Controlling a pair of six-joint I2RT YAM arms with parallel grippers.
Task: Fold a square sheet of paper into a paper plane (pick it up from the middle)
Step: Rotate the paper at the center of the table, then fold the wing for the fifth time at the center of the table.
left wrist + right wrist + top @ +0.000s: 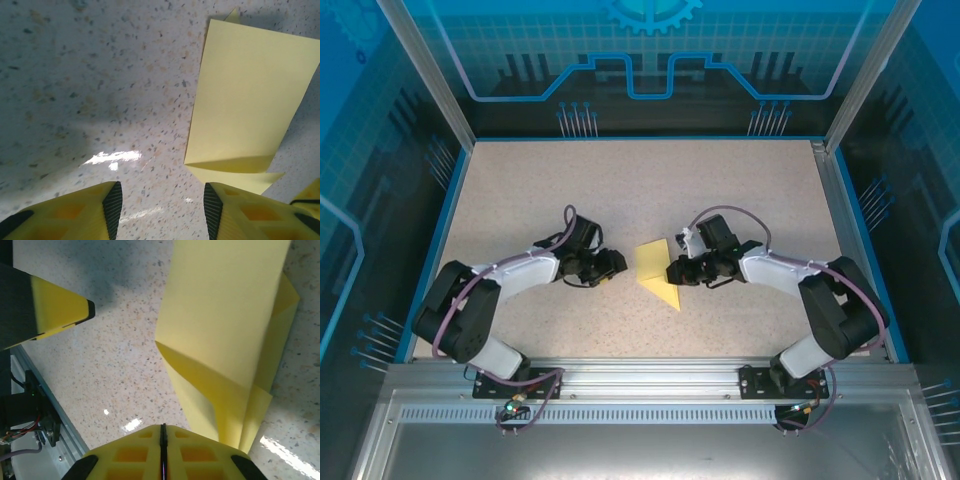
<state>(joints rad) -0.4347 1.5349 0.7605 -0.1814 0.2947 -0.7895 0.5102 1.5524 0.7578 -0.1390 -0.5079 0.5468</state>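
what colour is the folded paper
Plain pale yellow paper, unmarked; clearest in the left wrist view.

A partly folded sheet of paper [657, 272] lies near the middle of the table [640, 185], one corner pointing toward 5 o'clock. The left gripper [618, 264] sits just beside the sheet at its 9 o'clock, apart from it. The right gripper [674, 270] meets the sheet's edge at 3 o'clock. The left arm base [508, 376] and right arm base [776, 378] stand on the rail [640, 372] along the table's near edge, at the sheet's 7 and 5 o'clock.
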